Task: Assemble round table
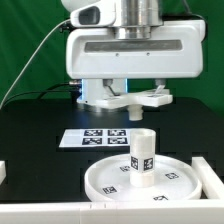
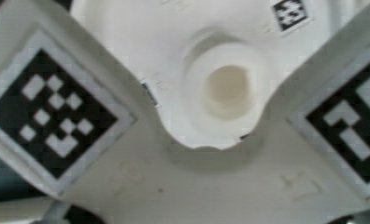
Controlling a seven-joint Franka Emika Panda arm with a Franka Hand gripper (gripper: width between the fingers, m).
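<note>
My gripper is clenched on the cross-shaped piece, held high beyond the short cylinder. That stands upright in the round disc's hub. Likely next: centre the piece's peg over the cylinder top, keep level, lower straight.

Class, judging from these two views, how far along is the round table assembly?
Done: the cylinder stands upright at the middle of the disc. In hand: the claw seems to hold the cross-shaped piece aloft. Left: fitting it onto the cylinder.
</note>
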